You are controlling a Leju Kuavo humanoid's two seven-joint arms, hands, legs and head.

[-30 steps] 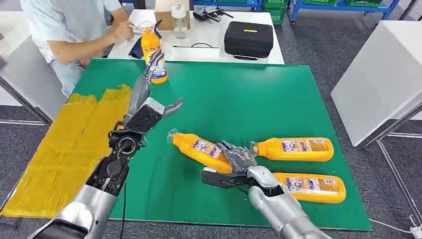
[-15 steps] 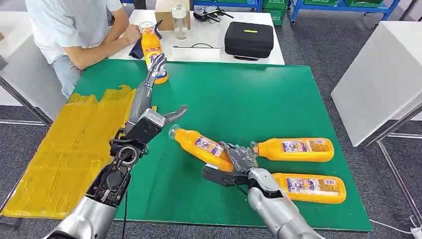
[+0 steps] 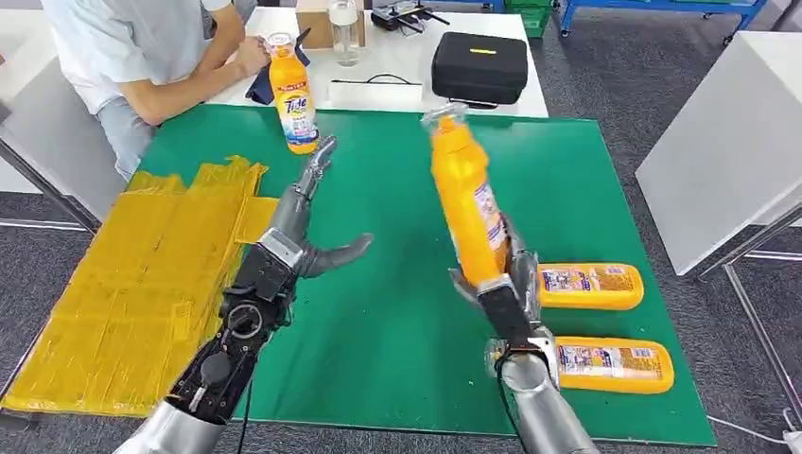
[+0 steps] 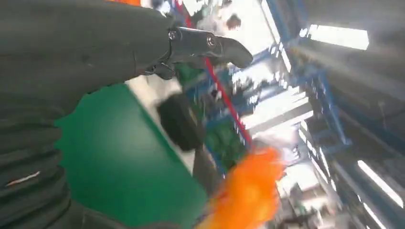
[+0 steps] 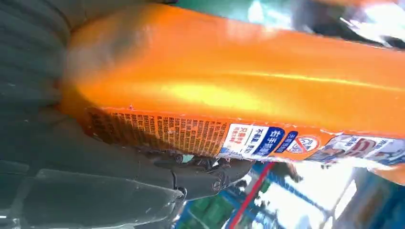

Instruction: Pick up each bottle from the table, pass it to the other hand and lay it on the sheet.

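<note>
Green table [image 3: 397, 312]: handover step.
Right hand [image 3: 499, 284] grips raised detergent bottle [image 3: 465, 199]; left hand [image 3: 303, 227], spread empty, must take it.

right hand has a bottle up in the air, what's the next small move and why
Probably bring the raised bottle across toward the left hand for the handover. The right hand grips it near its base, held up off the green table, while the left hand waits beside it with fingers spread and nothing in them. The yellow sheet lies on the left hand's side.
</note>
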